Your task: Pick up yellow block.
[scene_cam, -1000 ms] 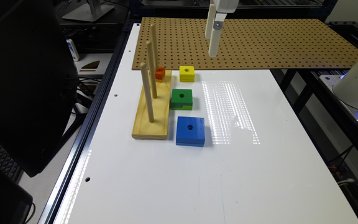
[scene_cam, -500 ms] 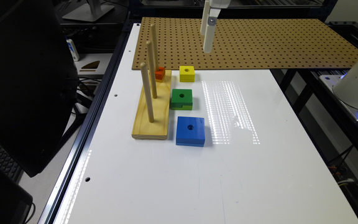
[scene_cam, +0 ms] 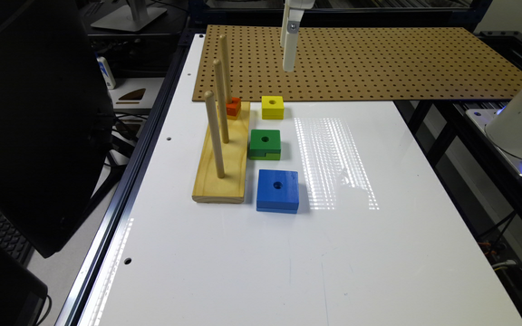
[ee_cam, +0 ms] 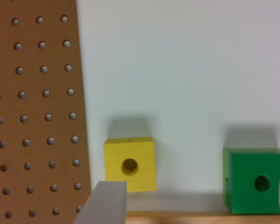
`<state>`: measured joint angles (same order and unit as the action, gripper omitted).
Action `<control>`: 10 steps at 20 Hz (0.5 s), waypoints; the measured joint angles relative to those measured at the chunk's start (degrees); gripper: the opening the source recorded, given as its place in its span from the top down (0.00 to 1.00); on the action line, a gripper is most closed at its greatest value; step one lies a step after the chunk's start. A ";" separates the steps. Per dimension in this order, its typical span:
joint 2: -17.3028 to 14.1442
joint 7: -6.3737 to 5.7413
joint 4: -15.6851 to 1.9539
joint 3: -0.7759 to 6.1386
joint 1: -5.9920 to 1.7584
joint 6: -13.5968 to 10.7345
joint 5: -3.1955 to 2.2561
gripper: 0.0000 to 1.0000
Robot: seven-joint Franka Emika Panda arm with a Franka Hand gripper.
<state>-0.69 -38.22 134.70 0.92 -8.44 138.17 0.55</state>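
Yellow block point(scene_cam: 272, 107) sits flat on the white table point(scene_cam: 379, 253), hole up, just in front of the brown pegboard point(scene_cam: 379, 63) edge. Nearest neighbours: tiny orange-red block point(scene_cam: 233, 107) just beside it toward the exterior view's left, resting on the far end of the wooden peg base point(scene_cam: 224, 163); green block point(scene_cam: 265, 144) nearer the camera, small gap between; blue block point(scene_cam: 277, 190) beyond that. Three upright pegs point(scene_cam: 214, 133) stand on the base, close to the yellow block's side. Nothing on top of it.

Gripper point(scene_cam: 290, 45) hangs above the pegboard, well above and a bit behind the block, not touching. Wrist view: yellow block point(ee_cam: 130, 164) and green block point(ee_cam: 255, 181), two grey fingertips, one at the bottom and one at the right edge; claw is apart.

Vs 1 s ago: gripper has shifted toward the exterior view's left, closer to over the block. Blocks unmoved.
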 joint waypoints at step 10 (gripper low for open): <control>0.00 3.59 -0.10 -0.05 -3.57 0.00 -0.02 0.00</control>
<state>-0.69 -34.63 134.60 0.87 -12.01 138.17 0.53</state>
